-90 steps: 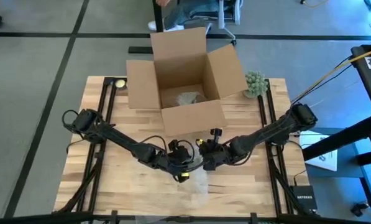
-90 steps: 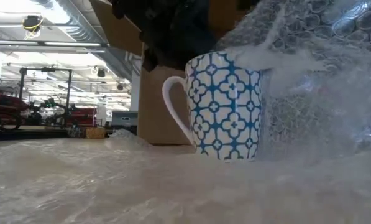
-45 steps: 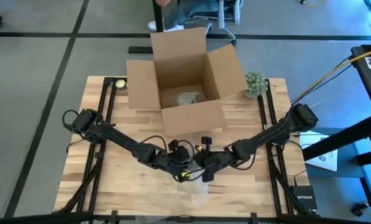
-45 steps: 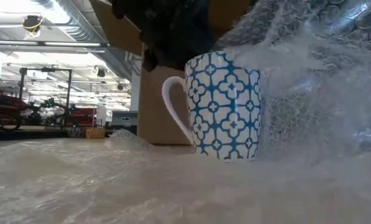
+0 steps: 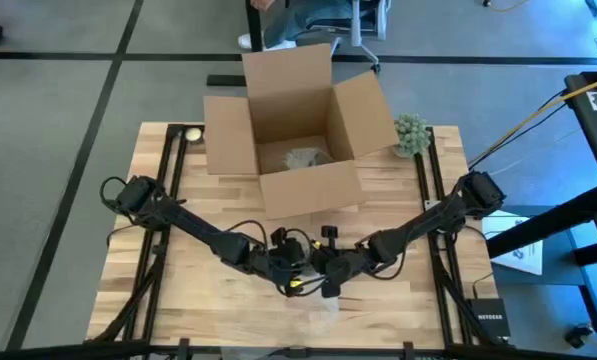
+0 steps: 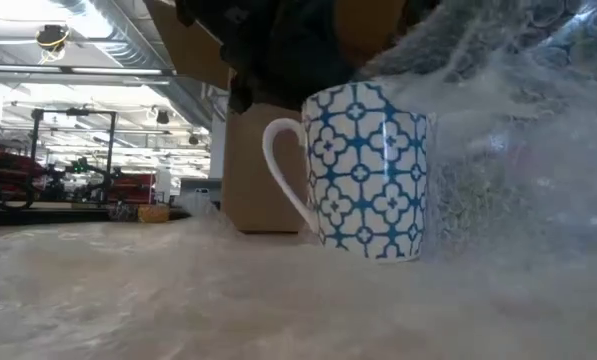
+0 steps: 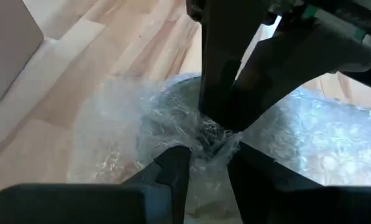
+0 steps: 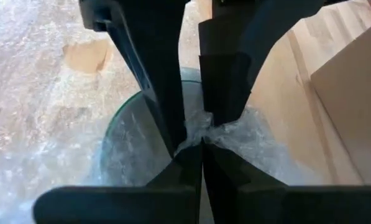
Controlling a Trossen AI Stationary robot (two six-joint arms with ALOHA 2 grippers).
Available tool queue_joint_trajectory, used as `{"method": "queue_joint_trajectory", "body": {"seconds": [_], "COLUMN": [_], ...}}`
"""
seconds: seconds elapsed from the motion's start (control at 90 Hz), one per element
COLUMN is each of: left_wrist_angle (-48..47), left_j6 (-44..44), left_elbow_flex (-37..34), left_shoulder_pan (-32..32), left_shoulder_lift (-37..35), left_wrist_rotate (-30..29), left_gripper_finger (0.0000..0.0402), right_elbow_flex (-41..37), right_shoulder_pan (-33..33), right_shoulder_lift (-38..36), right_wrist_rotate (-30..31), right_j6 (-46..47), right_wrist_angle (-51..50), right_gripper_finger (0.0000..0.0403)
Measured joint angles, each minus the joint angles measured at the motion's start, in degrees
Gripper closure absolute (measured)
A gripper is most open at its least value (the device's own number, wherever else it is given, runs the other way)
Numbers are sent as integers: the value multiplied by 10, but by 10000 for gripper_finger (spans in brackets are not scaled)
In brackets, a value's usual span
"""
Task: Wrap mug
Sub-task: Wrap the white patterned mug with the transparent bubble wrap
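The mug (image 6: 370, 170) stands upright on bubble wrap (image 5: 313, 310) near the counter's front edge, midway along it. Directly above its mouth, the right gripper (image 8: 202, 138) is pinched tight on a gathered tuft of wrap, and the left gripper (image 7: 205, 144) nips the same tuft, jaws slightly parted.

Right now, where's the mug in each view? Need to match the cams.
High view: mug hidden under the two grippers at table centre, near the front edge; not visible itself.
Low view: mug right of centre, upright, handle to picture left, bubble wrap against its right side.
Left wrist view: rim shows through the wrap.
Right wrist view: rim arcs beneath the pinched wrap.
Shared landmark: cardboard box, behind the mug in the low view.
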Motion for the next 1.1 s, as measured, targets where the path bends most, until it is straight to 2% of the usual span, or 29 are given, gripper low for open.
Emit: {"method": "queue_joint_trajectory", "body": {"seconds": [0.856,1.1], "left_wrist_angle": [-3,-39], "left_j6": [13,41], "left_elbow_flex": [-1,15], "left_shoulder_pan": [0,-12], "left_shoulder_lift": [-11,-42], "left_wrist_rotate": [5,17], "left_gripper_finger": [314,314], "right_elbow_flex": [-2,-3], "right_shoulder_pan": [0,1], "right_shoulder_lift": [2,4], "right_wrist_rotate": [4,-1], "right_j6": [0,0], "right_wrist_angle": [1,-6], "right_gripper_finger": [402,402]}}
